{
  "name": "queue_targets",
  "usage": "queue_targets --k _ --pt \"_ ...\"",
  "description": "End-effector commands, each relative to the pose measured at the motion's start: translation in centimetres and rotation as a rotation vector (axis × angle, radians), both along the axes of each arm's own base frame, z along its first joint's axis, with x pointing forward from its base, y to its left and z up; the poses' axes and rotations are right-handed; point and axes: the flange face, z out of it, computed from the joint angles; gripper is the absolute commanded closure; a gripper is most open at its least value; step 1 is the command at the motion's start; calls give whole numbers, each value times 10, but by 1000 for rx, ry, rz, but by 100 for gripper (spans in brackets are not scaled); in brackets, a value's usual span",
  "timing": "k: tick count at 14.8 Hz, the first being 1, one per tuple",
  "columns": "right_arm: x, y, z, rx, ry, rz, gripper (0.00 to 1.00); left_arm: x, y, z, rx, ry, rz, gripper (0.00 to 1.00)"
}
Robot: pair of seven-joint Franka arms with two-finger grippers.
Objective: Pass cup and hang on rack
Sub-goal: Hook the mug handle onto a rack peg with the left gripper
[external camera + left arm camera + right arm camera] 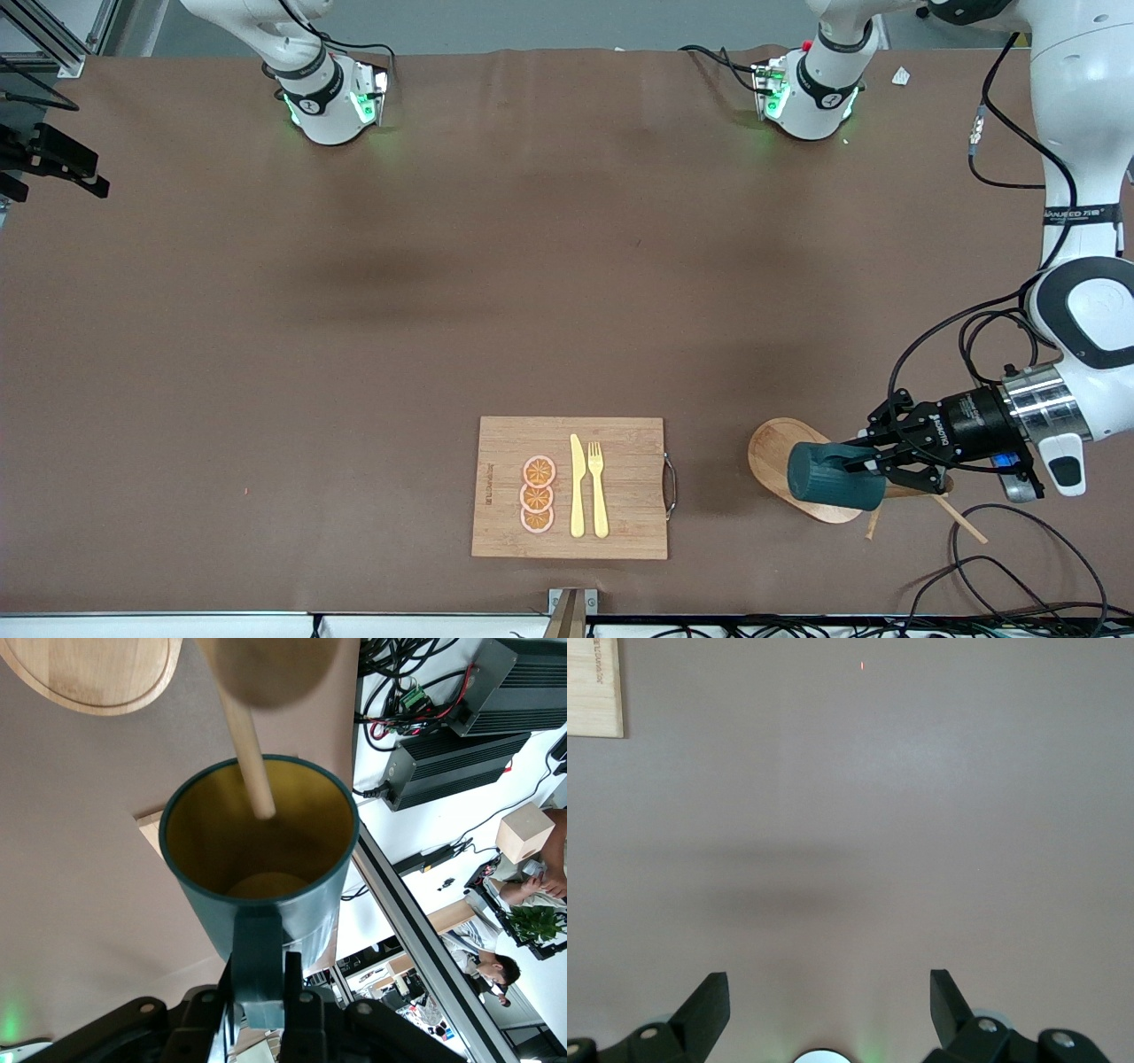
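Observation:
The dark teal cup [831, 475] lies on its side in the air over the rack's oval wooden base [772, 450]. My left gripper [875, 467] is shut on the cup's loop handle. In the left wrist view the cup [306, 904] shows its yellow-brown inside, the handle [258, 957] sits between the fingers [293, 979], and a thin rack peg [246, 749] reaches across the cup's mouth. The post's rounded top [270, 669] and the base [84, 673] show above it. My right gripper [828, 985] is open and empty over bare table; its fingers show at the left edge of the front view.
A bamboo cutting board [633, 443] with orange slices [538, 494], a yellow knife [577, 486] and fork [598, 487] lies near the front edge. Its corner shows in the right wrist view [594, 687]. Loose cables [1001, 576] lie by the rack.

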Motion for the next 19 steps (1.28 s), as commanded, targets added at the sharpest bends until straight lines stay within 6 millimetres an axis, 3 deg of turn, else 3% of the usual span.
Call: queue_targets --k 1,10,19 --pt "-4 -1 8 -10 -16 8 0 -2 6 -2 -44 -13 -22 99" --pt "4 0 6 -10 -17 5 0 -4 54 -28 -127 -50 -64 99" --pt "4 -1 11 -13 -26 2 0 -5 73 -40 -176 -83 -72 98"
